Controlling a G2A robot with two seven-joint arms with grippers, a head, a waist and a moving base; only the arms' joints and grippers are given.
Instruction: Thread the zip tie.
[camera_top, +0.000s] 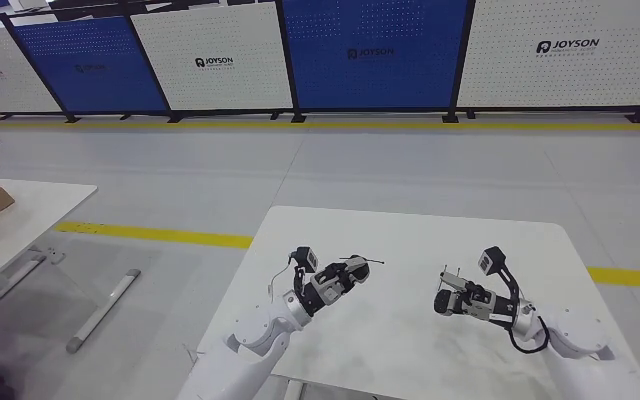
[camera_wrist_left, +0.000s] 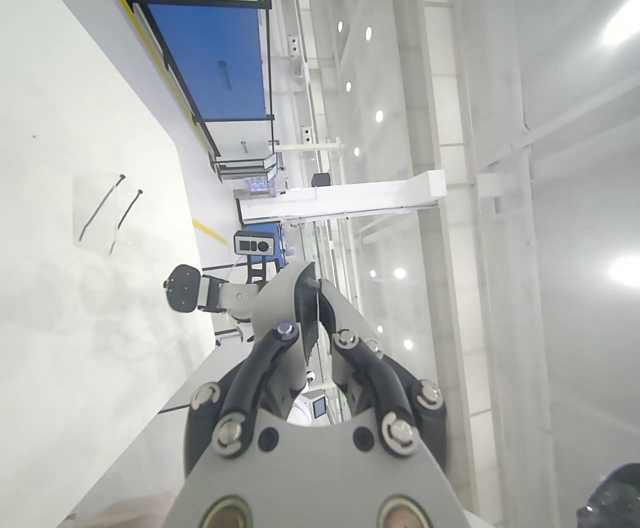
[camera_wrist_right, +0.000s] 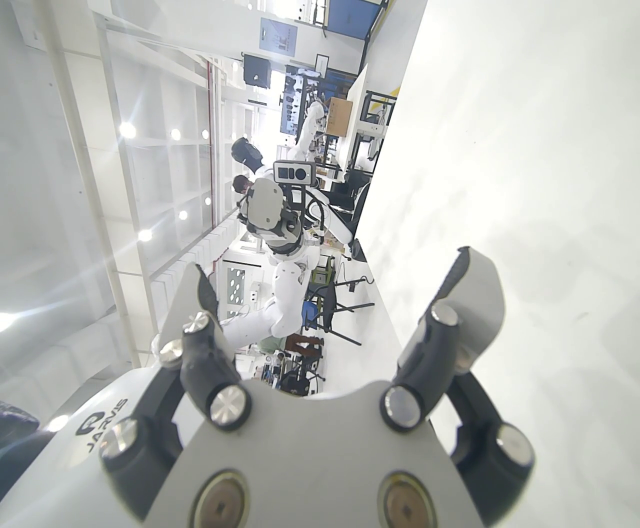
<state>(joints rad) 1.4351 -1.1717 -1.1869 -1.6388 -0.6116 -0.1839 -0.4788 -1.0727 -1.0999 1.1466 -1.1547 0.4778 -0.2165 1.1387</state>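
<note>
Top view: two robot arms held over a white table (camera_top: 400, 235); the left gripper (camera_top: 352, 272) pinches a black zip tie (camera_top: 366, 261).
Left wrist view: the left gripper's pads are pressed together on the thin tie, seen edge-on between them; from above, the tie pokes out sideways toward the other arm; the right gripper (camera_wrist_right: 335, 272) is spread wide, well apart from the left; two spare zip ties (camera_wrist_left: 100, 207) lie side by side on the table, beyond the right gripper.
</note>
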